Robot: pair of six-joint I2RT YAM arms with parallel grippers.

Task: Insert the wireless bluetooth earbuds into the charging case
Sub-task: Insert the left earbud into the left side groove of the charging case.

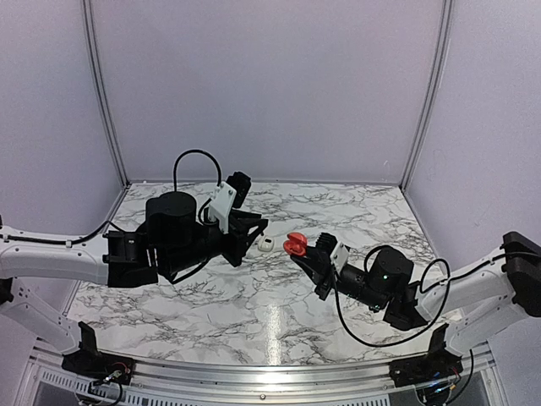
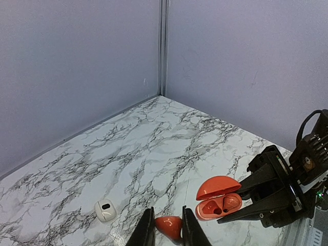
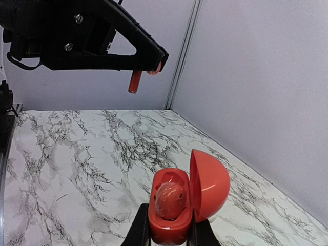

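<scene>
earbud (image 2: 168,225) nipped in left hand (image 2: 167,231) | case (image 3: 207,184) (hinged open) clamped in right hand (image 3: 169,231) | both well inside table (image 1: 254,315) edges

My arms (image 1: 51,260) are white tubes with black joints; black cables (image 1: 190,156) loop off them; silver screws (image 3: 78,18) stud my black fingers (image 3: 143,54).

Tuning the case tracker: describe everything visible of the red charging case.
The charging case is a rounded, glossy orange-red plastic shell, hinged, with its lid open. One red earbud sits in its base; in the left wrist view the well beside it looks empty. The right gripper is shut on the base and seems to hold it clear of the marble table. The left gripper holds a second earbud nearby, not touching the case.
</scene>
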